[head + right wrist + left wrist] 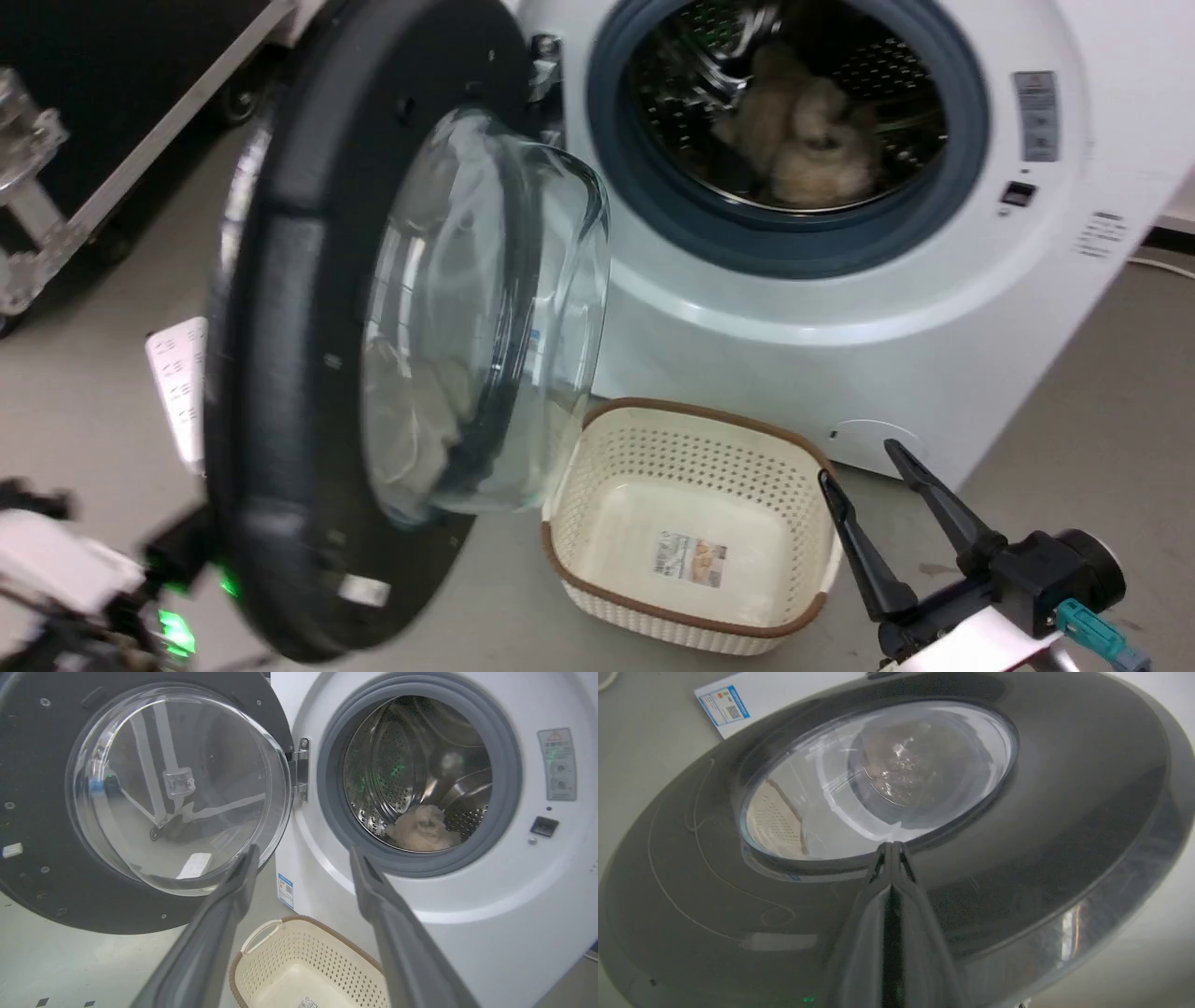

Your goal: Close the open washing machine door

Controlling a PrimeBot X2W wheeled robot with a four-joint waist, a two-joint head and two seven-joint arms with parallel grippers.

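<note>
the washing machine door (308, 373) stands open, swung out to the left of the white washing machine (934, 355) and hanging on a metal hinge (301, 770) at the left edge of the machine's opening. its black frame is turned partly away from the machine, with the bulging clear glass bowl facing back toward the opening.

inside the machine's steel drum (691, 84), ringed by a grey rubber seal (747, 238), lies a beige fluffy item (803, 131).

a cream laundry basket (700, 412) with a brown rim sits on the floor (1102, 439) just in front of the machine, below the opening and beside the door's lower edge.

the left end effector (892, 845) is on the far side of the door from the machine. its two fingers are pressed together with nothing between them, and the tips appear to touch the door's outer face at the rim of the glass.

the right end effector (859, 465) hangs in front of the machine, just right of the basket, with its fingers spread wide and empty, well apart from the door.
</note>
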